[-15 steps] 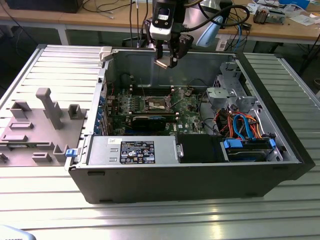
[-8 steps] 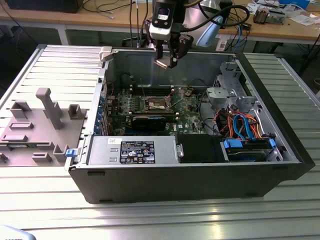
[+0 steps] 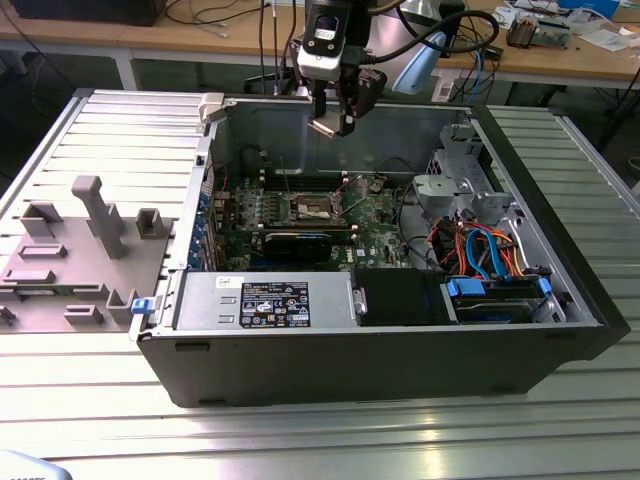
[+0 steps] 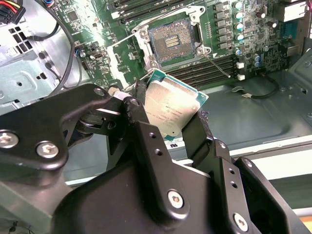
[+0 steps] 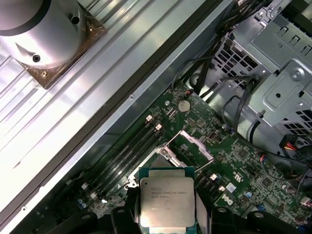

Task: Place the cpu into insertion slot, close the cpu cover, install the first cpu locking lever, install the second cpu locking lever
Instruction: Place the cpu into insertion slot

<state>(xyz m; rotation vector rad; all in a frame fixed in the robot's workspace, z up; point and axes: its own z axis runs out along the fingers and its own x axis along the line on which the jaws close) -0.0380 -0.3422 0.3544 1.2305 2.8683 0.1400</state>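
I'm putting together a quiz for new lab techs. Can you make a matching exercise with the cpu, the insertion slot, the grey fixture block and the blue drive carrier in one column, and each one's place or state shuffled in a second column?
Things:
1. cpu
2. insertion slot
3. grey fixture block
4. blue drive carrier

Places or states:
A. on the table, outside the computer case, at the exterior view's left
B. empty, set in the green motherboard
C. inside the computer case, at the exterior view's right
D. gripped in the tool, above the motherboard

Pairs: 1-D, 2-B, 3-A, 4-C.
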